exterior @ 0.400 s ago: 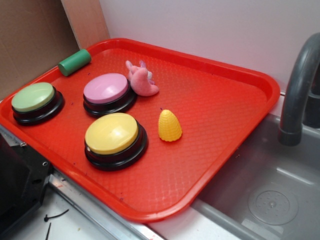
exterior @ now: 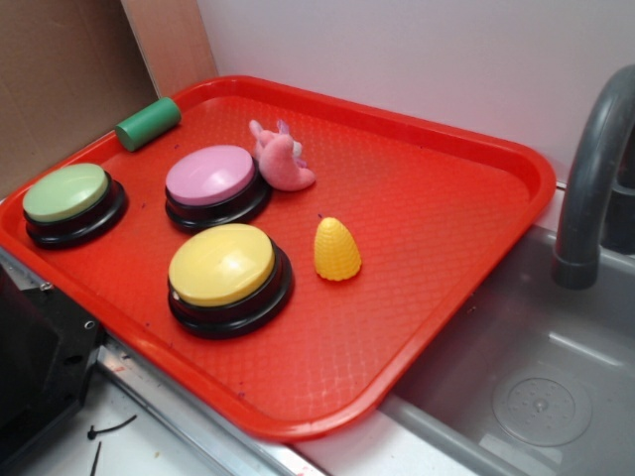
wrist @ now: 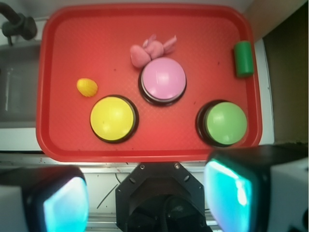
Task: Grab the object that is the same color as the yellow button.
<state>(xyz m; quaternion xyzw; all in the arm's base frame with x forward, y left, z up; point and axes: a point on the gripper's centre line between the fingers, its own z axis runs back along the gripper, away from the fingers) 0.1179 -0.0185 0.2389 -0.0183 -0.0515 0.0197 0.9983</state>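
A red tray (exterior: 446, 213) lies on the bench, its right edge overhanging a grey sink (exterior: 536, 387) with a dark tap (exterior: 590, 188) rising beside it. The yellow corn cob (exterior: 337, 250) stands upright on its flat end near the middle of the tray, just beside the yellow button (exterior: 222, 265) but not touching it; bare tray shows all round it. In the wrist view the same corn cob (wrist: 87, 87) sits up and to the left of the yellow button (wrist: 113, 118), well clear of the tray's raised rim.

The pink button (exterior: 210, 177) sits behind the yellow one, with a pink plush toy (exterior: 281, 159) touching its far side. The green button (exterior: 66, 194) is near the tray's left edge, and a green cylinder (exterior: 148, 124) lies on its side against the far-left rim. The right half of the tray is open, from the corn to the rim by the sink.

The gripper (wrist: 147, 198) appears only in the wrist view, high above the tray's near edge. Its two fingers (wrist: 229, 193) show as blurred blocks at the lower corners of the frame, the jaws spread wide with nothing between them. It hangs over the bench edge, apart from every object.
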